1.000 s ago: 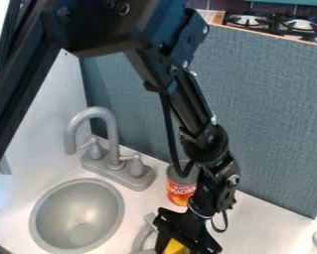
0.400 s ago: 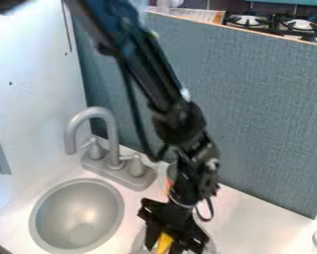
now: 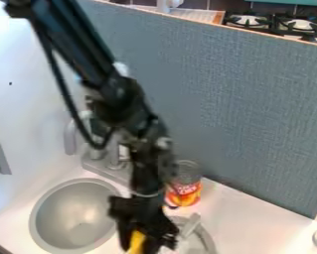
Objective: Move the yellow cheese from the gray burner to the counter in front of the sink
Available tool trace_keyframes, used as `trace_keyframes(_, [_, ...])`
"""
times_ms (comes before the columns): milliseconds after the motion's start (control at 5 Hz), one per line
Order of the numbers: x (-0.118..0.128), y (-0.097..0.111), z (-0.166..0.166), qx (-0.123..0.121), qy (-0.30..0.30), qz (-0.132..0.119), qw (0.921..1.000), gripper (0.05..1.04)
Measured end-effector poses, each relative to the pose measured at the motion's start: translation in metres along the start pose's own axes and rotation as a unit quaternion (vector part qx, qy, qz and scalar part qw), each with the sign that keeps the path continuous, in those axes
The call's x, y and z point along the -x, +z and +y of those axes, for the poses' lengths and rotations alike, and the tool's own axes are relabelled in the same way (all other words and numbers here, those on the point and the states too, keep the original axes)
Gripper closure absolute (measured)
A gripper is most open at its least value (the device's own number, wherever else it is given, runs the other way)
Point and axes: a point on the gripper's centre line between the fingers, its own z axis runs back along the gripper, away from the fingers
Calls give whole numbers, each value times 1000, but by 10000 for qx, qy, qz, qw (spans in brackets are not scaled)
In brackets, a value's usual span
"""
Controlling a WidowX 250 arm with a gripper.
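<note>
Yellow object gripped between sink and round grey vessel

The black gripper (image 3: 144, 243) hangs at the lower edge of the view, its two fingers closed about a yellow object (image 3: 136, 242). The object lies between them, low over the white counter (image 3: 247, 218), with the basin of the grey sink (image 3: 76, 216) on one side and a round grey vessel (image 3: 204, 240), with a bar-like handle (image 3: 190, 224), on the other. Whether the object touches the counter cannot be told. A can (image 3: 186, 185) with a red and orange label stands upright behind the vessel, near the blue-grey panel (image 3: 254, 114); the grey faucet (image 3: 70, 139) rises behind the basin, partly hidden by the arm.

Handling, as judged from the visible part: the yellow object is probably light, being small beside the fingers, and its plain, even surface suggests plastic or a similar smooth material. Such a surface may turn or slip under a shallow pinch, though breakage seems unlikely. Stiffness is uncertain, since no bending or denting can be made out. The sound hold is across the narrow width, near mid-length, with both fingers bearing evenly on opposite sides; a hold close to one end would invite tilting.
</note>
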Motion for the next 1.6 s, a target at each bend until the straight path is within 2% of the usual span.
trace_keyframes(200, [9,-22,32,242,181,342,9990,548])
trace_keyframes(400, [14,-53,41,469,111,687,9965,548])
trace_keyframes(600, [11,-74,45,440,22,874,9952,548])
trace_keyframes(800, [5,-78,46,421,-19,954,9945,550])
trace_keyframes(1000, [2,-78,47,368,51,918,9951,483])
trace_keyframes(1200, [4,-78,48,325,292,1060,9934,183])
trace_keyframes(1400, [6,-77,47,333,513,1148,9915,72])
trace_keyframes(1600, [15,-73,43,378,613,1185,9903,76])
